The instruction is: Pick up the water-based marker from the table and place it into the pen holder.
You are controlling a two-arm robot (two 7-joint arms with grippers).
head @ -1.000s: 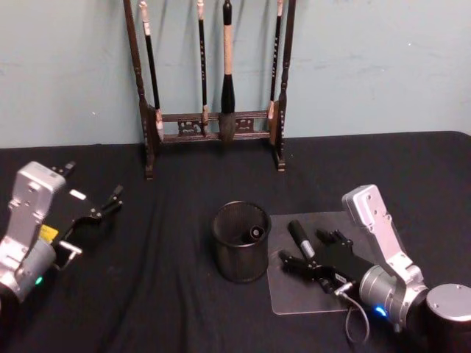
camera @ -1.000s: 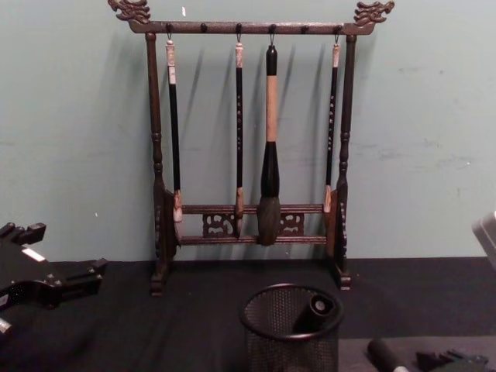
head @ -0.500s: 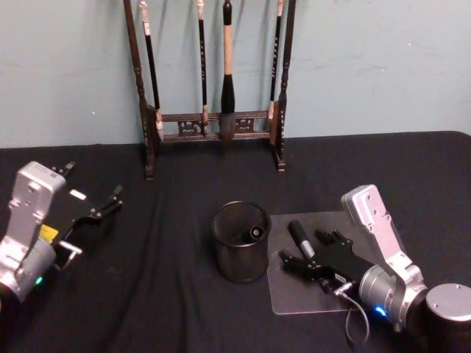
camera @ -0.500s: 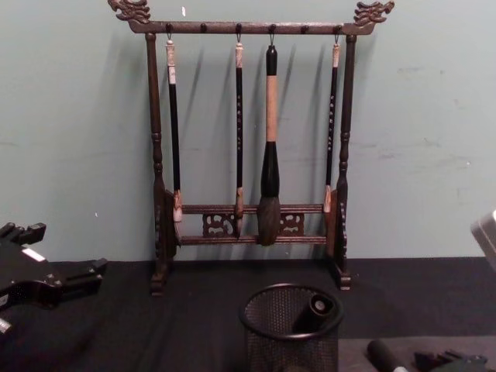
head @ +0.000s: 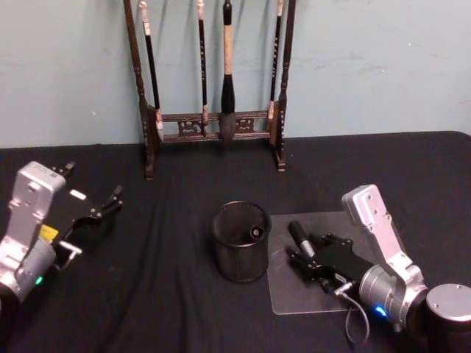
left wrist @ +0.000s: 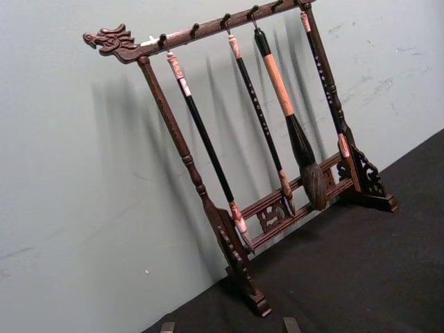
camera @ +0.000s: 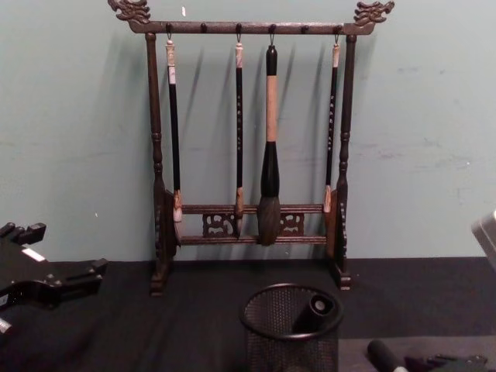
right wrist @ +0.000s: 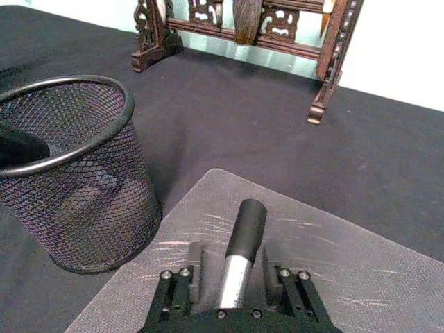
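Observation:
The water-based marker (head: 299,235), black with a silver barrel, lies on a clear mat to the right of the pen holder (head: 241,243), a small black mesh cup. My right gripper (head: 306,245) is low over the mat, half open and closing. Its fingers straddle the marker's barrel with narrow gaps on both sides, as the right wrist view shows around the marker (right wrist: 244,225) and the gripper (right wrist: 233,255). The pen holder (right wrist: 69,173) stands close beside it. Another dark pen (camera: 318,310) leans inside the pen holder (camera: 292,329). My left gripper (head: 92,187) rests open at the far left.
A tall dark wooden brush rack (head: 213,125) with several hanging brushes stands at the back against the wall. The clear mat (head: 294,294) lies on the black cloth (head: 169,294), whose right edge is near the right arm.
The right gripper's fingers have drawn closer together around the marker. The marker, the pen holder and the left arm have not moved.

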